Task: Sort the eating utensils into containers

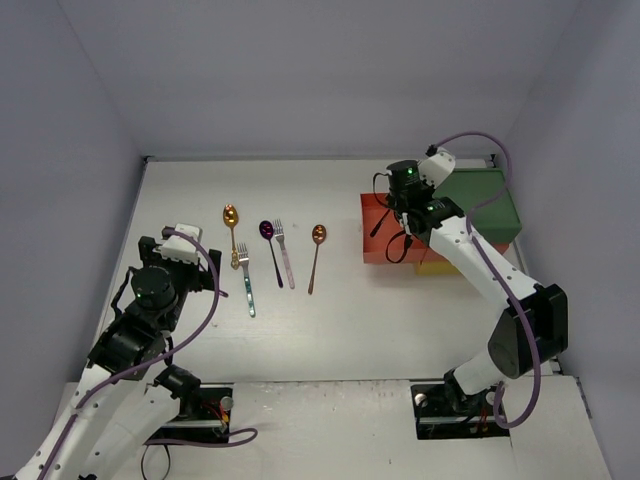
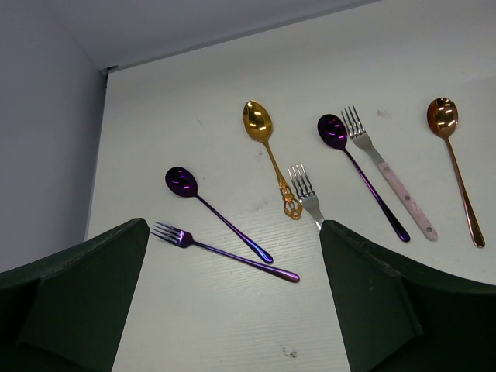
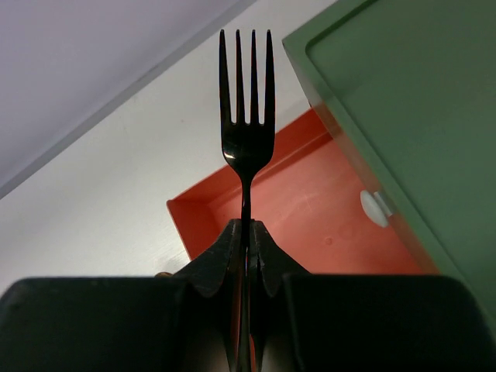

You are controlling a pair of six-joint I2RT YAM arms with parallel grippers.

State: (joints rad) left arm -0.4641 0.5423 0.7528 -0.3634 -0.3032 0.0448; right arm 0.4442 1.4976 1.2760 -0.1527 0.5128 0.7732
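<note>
My right gripper point(image 3: 248, 232) is shut on the neck of a black fork point(image 3: 246, 139), tines pointing away, held over the open red-orange drawer point(image 3: 325, 225) of the containers, beside the green top box point(image 3: 411, 116). From above, this gripper point(image 1: 395, 215) hangs at the red drawer point(image 1: 375, 245); the yellow box point(image 1: 440, 267) peeks out below. My left gripper point(image 2: 232, 229) stands open above the table, over a purple fork point(image 2: 225, 252) and a purple spoon point(image 2: 182, 182). Further off lie a gold spoon point(image 2: 258, 120), a steel fork point(image 2: 302, 186), another purple spoon point(image 2: 333, 130), a pink-handled fork point(image 2: 387, 174) and a copper spoon point(image 2: 443, 116).
Grey walls close the table point(image 1: 330, 310) on the left, back and right. The utensil row point(image 1: 275, 250) lies at the table's left middle, the container block point(image 1: 480, 205) at the back right. A white knob point(image 3: 376, 208) sits on the drawer front under the green box.
</note>
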